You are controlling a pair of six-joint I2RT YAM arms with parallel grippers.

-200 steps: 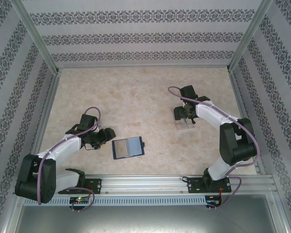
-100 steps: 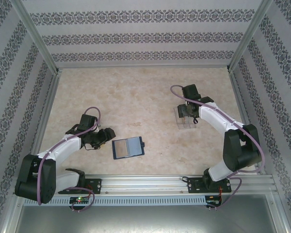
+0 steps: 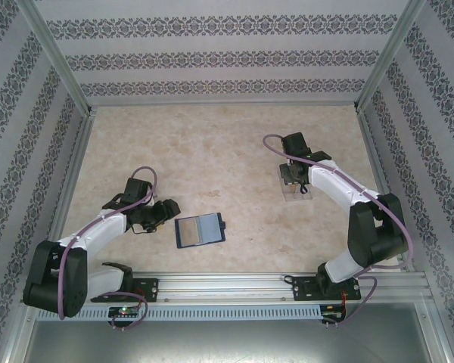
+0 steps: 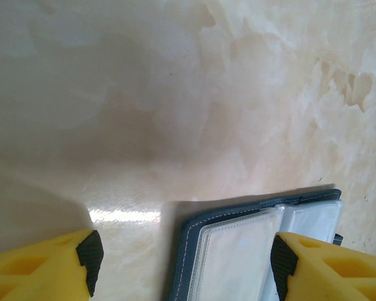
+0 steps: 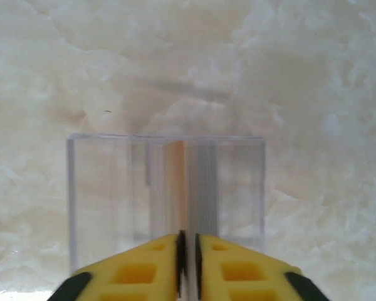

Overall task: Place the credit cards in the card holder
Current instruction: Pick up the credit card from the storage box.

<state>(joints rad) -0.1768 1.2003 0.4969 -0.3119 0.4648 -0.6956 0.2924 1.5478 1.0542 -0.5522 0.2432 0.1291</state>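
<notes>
Since the earlier frame my right arm (image 3: 340, 189) has risen a little, and the clear plastic piece (image 5: 166, 194) has shifted slightly rightward. The right pincer (image 5: 188, 251) is pinched almost together over that piece. My left pincer (image 4: 185, 254) gapes wide, with the navy card holder (image 4: 250, 244) lying spread flat just ahead of it.

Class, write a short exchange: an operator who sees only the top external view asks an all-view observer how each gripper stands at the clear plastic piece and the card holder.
Operator: Is the right gripper open over the clear plastic piece?
Observer: No. The right wrist view shows its fingers almost together, at the piece's near edge.
Operator: And the left gripper?
Observer: Wide open; the card holder lies open ahead of it, clear pockets showing.
</notes>
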